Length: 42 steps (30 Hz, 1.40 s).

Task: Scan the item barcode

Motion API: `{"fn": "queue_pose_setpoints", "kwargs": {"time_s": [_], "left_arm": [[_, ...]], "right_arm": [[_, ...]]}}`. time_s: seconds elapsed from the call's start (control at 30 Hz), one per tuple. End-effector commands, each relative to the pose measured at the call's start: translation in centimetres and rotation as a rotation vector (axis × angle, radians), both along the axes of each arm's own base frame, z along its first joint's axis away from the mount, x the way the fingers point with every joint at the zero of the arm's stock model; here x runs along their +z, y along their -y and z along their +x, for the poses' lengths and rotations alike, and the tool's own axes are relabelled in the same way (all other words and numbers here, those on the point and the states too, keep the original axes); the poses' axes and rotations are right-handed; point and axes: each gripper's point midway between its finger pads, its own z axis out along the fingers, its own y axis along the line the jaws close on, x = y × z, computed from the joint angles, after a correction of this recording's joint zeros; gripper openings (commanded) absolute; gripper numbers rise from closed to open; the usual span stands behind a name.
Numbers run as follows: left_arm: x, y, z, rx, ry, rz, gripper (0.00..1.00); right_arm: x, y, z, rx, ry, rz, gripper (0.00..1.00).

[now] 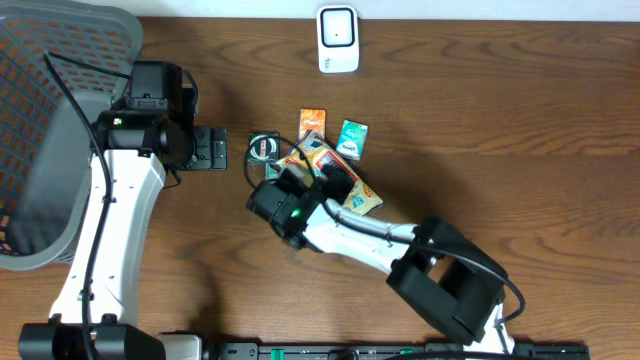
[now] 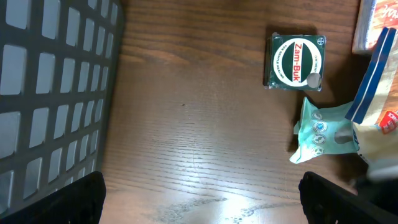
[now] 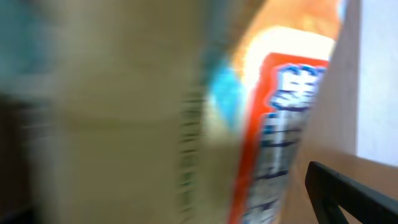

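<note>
Although the arms were both over the table (image 1: pixel 520 120), the job looked barely begun, since no item sat anywhere near the reader. At the 9 o'clock edge of the overhead view stood the grey plastic basket. Just at its 3 o'clock hovered the left claw (image 1: pixel 214 150), its fingers (image 2: pixel 81 199) spread wide over bare wood, holding nothing. At that claw's 3 o'clock lay the Zam-Buk tin (image 1: pixel 263 147), flat and label up. In the left wrist view a teal sachet (image 2: pixel 318 129) lay near the tin's 5 o'clock.

Further right came the little heap of goods: an orange packet (image 1: pixel 313 122) at its 12 o'clock, a green packet (image 1: pixel 352 138) at 1 o'clock, and the snack bag (image 1: pixel 362 200) lying across the middle. The right claw (image 1: pixel 322 172) was down over that bag and spread wide. Its own camera showed only a blur of the bag's red-bordered label and one dark finger (image 3: pixel 348 193) at 5 o'clock, so I could not tell whether the pads touched the bag.

The white barcode scanner (image 1: pixel 338 38) stood well apart at the heap's 12 o'clock, by the far edge. By my reading almost everything was left — closing on the bag, lifting it, finding its barcode, which I could not see, and presenting that to the scanner.
</note>
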Motion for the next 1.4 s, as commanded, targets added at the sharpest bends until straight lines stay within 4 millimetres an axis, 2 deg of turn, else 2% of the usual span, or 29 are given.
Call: {"fn": "queue_pose_setpoints", "kwargs": {"time_s": [0.0, 0.13, 0.17, 0.2, 0.23, 0.27, 0.3, 0.37, 0.4, 0.47, 0.63, 0.77, 0.87, 1.0, 1.17, 1.27, 1.37], "left_arm": [[-0.4, -0.1, -0.1, -0.003, -0.013, 0.011, 0.98], [-0.4, -0.1, -0.1, -0.003, -0.014, 0.011, 0.98], [-0.4, -0.1, -0.1, -0.003, -0.014, 0.011, 0.98], [-0.4, -0.1, -0.1, -0.003, -0.014, 0.011, 0.98], [-0.4, -0.1, -0.1, -0.003, -0.014, 0.011, 0.97], [-0.4, -0.1, -0.1, -0.003, -0.014, 0.011, 0.98], [-0.4, -0.1, -0.1, -0.003, -0.014, 0.011, 0.97], [-0.4, -0.1, -0.1, -0.003, -0.014, 0.011, 0.98], [-0.4, -0.1, -0.1, -0.003, -0.014, 0.011, 0.98], [-0.4, -0.1, -0.1, -0.003, -0.014, 0.011, 0.98], [-0.4, -0.1, -0.1, -0.003, -0.014, 0.011, 0.98], [-0.4, -0.1, -0.1, -0.003, -0.014, 0.011, 0.98], [-0.4, -0.1, -0.1, -0.003, -0.013, 0.011, 0.98], [-0.4, -0.1, -0.1, -0.003, -0.014, 0.011, 0.98], [-0.4, -0.1, -0.1, -0.003, -0.014, 0.011, 0.98], [-0.4, -0.1, -0.1, -0.003, -0.014, 0.011, 0.98], [-0.4, -0.1, -0.1, -0.003, -0.013, 0.011, 0.97]], "right_arm": [[-0.8, 2.3, 1.5, -0.075, 0.024, -0.038, 0.99], [-2.2, 2.6, 1.6, -0.101, -0.075, 0.043, 0.99], [-2.7, 2.6, 1.5, -0.107, -0.108, 0.069, 0.93], [-3.0, 2.7, 1.4, -0.113, -0.137, 0.089, 0.76], [-3.2, 2.8, 1.4, -0.119, -0.153, 0.1, 0.5], [-3.4, 3.0, 1.5, -0.128, -0.165, 0.112, 0.33], [-3.4, 3.1, 1.6, -0.136, -0.166, 0.117, 0.27], [-3.3, 3.3, 1.8, -0.148, -0.161, 0.123, 0.03], [-3.2, 3.4, 1.9, -0.15, -0.159, 0.124, 0.01], [-2.6, 3.4, 2.1, -0.164, -0.151, 0.138, 0.01], [1.1, 2.9, 3.5, -0.221, -0.13, 0.268, 0.01], [5.2, 1.2, 4.5, -0.21, -0.209, 0.52, 0.01], [9.2, 0.6, 5.2, -0.186, -0.284, 0.757, 0.01], [14.2, 1.3, 6.0, -0.13, -0.362, 1.043, 0.01], [19.9, 2.0, 5.5, 0.062, -0.544, 1.408, 0.01], [22.1, 3.6, 5.7, 0.139, -0.614, 1.564, 0.01], [23.9, 4.3, 5.4, 0.238, -0.677, 1.677, 0.01]]}}
